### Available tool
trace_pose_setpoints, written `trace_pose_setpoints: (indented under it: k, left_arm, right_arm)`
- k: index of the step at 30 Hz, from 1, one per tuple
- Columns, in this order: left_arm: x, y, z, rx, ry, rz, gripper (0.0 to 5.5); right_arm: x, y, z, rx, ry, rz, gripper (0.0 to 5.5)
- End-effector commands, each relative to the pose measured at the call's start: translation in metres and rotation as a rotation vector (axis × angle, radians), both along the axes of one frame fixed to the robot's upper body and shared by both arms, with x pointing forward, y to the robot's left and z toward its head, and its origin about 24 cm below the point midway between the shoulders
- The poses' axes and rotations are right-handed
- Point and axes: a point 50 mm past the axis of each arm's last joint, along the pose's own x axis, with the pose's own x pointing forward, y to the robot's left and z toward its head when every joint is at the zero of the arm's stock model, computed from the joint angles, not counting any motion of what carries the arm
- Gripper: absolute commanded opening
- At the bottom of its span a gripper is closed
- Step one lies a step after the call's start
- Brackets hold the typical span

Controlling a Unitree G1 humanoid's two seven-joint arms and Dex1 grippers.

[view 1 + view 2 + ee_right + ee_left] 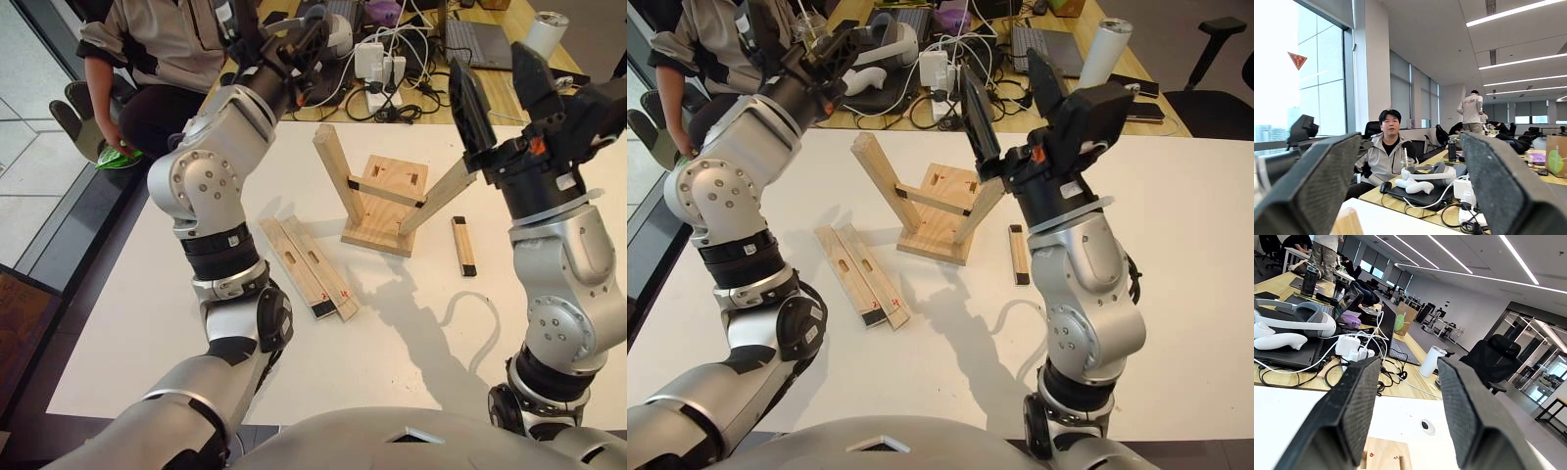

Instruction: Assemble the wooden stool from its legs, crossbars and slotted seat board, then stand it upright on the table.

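Tipping threatens the half-built stool (392,176) at mid-table if the part-open left gripper (1408,369) or wide-open right gripper (1410,139), both empty, knocks its slanting legs (338,171) reaching for the loose legs (309,266) near left.

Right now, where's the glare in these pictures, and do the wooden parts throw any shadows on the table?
Right wrist view: the window is washed out to white. Left wrist view: the ceiling light strips glare as bright streaks. Left eye view: the table is evenly lit, and the stool throws a soft shadow on it just in front of itself.
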Motion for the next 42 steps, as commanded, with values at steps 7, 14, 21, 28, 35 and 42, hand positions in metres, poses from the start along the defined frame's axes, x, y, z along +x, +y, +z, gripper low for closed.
trace_pose_setpoints:
  k: [7,14,21,28,35,42]
  left_arm:
    - [0.0,0.021,-0.014,0.037,0.048,0.124,2.09]
    - [0.0,0.048,-0.021,0.079,0.072,0.247,2.09]
    - [-0.004,0.04,-0.031,0.081,0.086,0.244,2.09]
    - [-0.005,0.039,-0.035,0.088,0.093,0.255,2.09]
    - [-0.006,0.036,-0.041,0.103,0.109,0.259,2.09]
    - [-0.005,0.03,-0.04,0.108,0.106,0.238,2.09]
  right_arm:
    - [-0.026,0.022,-0.065,-0.243,0.303,0.223,3.69]
    - [-0.017,-0.006,-0.084,-0.315,0.38,0.004,3.69]
    - [-0.005,-0.044,-0.096,-0.311,0.443,-0.309,3.69]
    - [-0.001,-0.039,-0.097,-0.25,0.464,-0.303,3.69]
    - [-0.003,0.018,-0.085,-0.051,0.512,0.071,3.69]
    - [0.04,0.014,-0.063,0.047,0.389,-0.201,3.07]
